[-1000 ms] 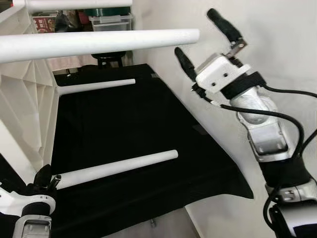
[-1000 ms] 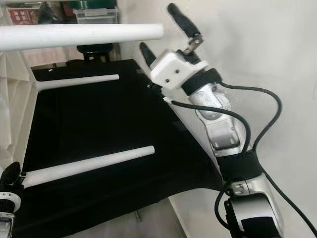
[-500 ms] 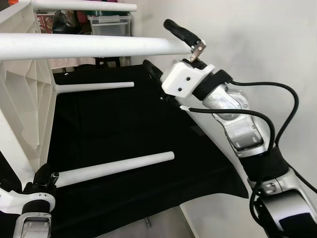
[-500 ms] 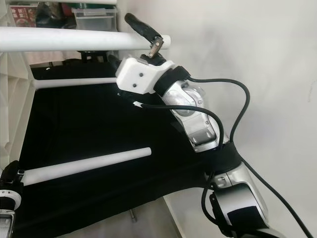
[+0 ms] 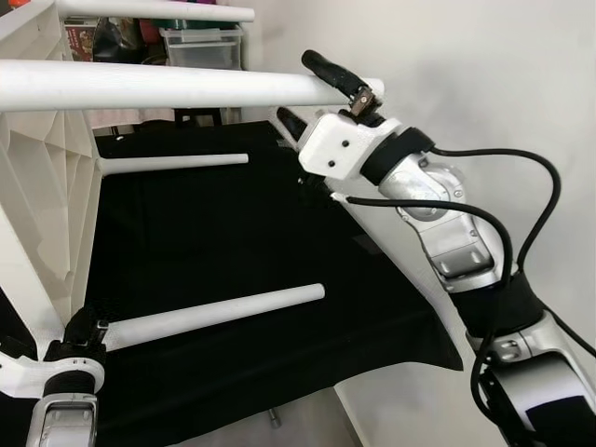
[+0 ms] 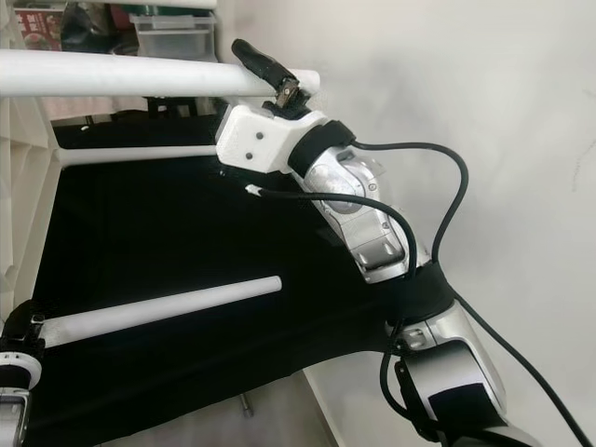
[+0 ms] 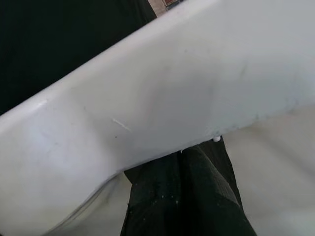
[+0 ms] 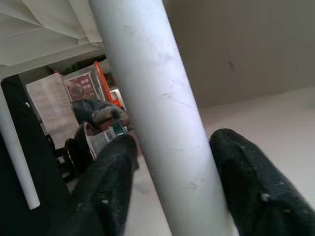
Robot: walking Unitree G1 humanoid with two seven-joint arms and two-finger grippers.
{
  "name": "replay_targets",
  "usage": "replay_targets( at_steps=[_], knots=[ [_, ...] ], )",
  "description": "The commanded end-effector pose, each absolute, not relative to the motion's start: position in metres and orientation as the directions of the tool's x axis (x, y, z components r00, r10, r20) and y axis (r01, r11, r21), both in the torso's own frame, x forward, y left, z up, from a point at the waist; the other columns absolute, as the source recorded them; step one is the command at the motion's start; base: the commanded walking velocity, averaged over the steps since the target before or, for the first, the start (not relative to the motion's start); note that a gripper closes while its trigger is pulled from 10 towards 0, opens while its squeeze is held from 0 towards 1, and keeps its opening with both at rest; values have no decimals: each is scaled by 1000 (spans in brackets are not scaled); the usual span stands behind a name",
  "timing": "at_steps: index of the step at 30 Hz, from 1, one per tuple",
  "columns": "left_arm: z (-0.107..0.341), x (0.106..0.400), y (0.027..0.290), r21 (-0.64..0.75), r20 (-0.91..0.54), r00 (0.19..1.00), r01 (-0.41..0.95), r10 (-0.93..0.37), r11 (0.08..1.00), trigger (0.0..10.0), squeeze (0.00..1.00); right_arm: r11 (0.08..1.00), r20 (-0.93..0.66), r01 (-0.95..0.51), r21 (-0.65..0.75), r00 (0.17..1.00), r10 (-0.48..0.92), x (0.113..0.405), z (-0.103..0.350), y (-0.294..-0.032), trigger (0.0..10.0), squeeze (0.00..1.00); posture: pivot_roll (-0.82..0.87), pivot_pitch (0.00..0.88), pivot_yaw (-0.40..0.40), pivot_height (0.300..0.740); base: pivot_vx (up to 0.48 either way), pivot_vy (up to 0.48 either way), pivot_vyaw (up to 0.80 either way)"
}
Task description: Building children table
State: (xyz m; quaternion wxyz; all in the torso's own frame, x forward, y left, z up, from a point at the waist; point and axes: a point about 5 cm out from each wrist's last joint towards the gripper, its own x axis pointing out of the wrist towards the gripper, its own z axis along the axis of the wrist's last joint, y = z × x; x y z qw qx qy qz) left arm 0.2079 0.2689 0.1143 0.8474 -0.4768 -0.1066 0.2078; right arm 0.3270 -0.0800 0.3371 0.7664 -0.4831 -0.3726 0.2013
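While the table lies on its side, grippers meet its legs.
Right gripper [image 5: 312, 90] straddles the top leg [image 5: 168, 86], jaws apart; left gripper [image 5: 82, 333] jaws: cannot tell.

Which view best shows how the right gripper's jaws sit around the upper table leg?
The right wrist view: the upper table leg runs between the right gripper jaws, one black finger on each side. The eye views show the gripper from the side, one finger above the leg, one below.

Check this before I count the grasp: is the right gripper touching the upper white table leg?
Cannot tell. In the right wrist view its fingers straddle the upper white table leg, yet no plain contact or gap shows.
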Motion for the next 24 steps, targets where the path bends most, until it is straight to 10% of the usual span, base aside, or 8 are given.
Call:
replay_targets(
  at_steps=[1, 19, 24],
  knots=[
    [112, 209, 274, -868, -25, 875, -259, 484, 423, 10000, 0, 439, 357, 47, -897, 664, 657, 329, 336, -83, 0, 0, -248, 0, -78, 740, 0, 0, 0],
    [104, 220, 315, -862, -22, 830, -298, 558, 410, 10000, 0, 433, 337, 28, -901, 672, 659, 327, 335, -84, 0, 0, -269, 0, -83, 740, 0, 0, 0],
    [119, 217, 360, -835, 31, 772, -330, 635, 441, 10000, 0, 425, 306, 2, -905, 698, 647, 331, 328, -89, 0, 0, -275, 0, -85, 740, 0, 0, 0]
  ],
)
